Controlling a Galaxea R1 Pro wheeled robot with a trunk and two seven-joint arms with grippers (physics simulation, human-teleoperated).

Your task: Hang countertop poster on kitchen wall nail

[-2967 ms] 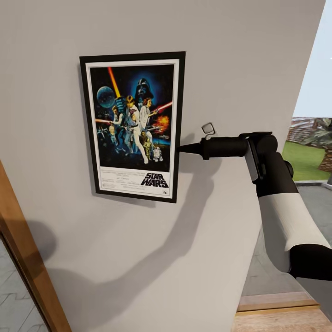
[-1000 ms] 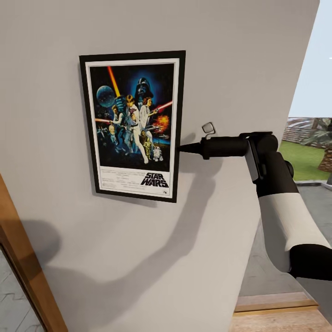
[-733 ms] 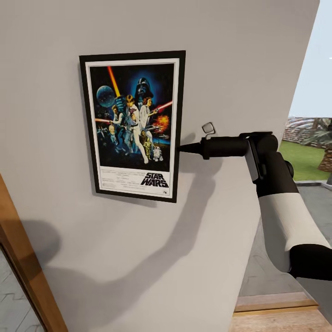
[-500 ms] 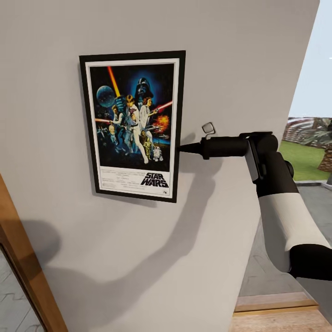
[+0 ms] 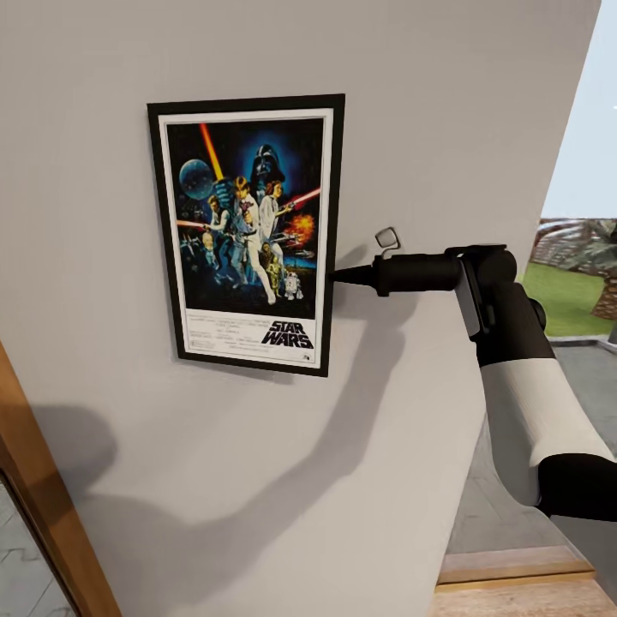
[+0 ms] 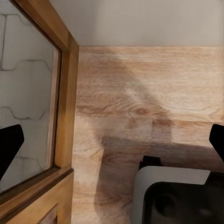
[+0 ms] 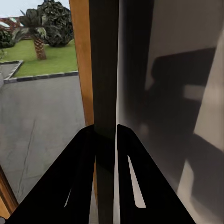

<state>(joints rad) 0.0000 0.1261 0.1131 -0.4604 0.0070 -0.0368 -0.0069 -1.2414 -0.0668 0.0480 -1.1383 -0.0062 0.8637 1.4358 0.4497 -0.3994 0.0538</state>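
The poster (image 5: 248, 231), black-framed with a white border and the STAR WARS logo at its bottom, stands upright and flat against the light-grey wall (image 5: 428, 103). My right gripper (image 5: 336, 276) reaches in from the right and is shut on the middle of the poster's right frame edge. In the right wrist view the black frame edge (image 7: 103, 70) runs between the two fingers (image 7: 79, 168) of that gripper (image 7: 105, 135). The nail is hidden behind the poster, and the countertop is out of view. My left gripper (image 6: 114, 142) hangs open over the wooden floor (image 6: 140, 93), holding nothing.
A wooden door frame (image 5: 43, 506) slants up at the lower left. The wall ends at the right, where a lawn and paving (image 5: 574, 283) show outside. Wooden flooring (image 5: 523, 591) lies below my right arm. My own base (image 6: 177, 196) shows under the left gripper.
The camera has shifted slightly, so the door frame and wall edge sit a little differently. The poster and my right gripper keep the same place.
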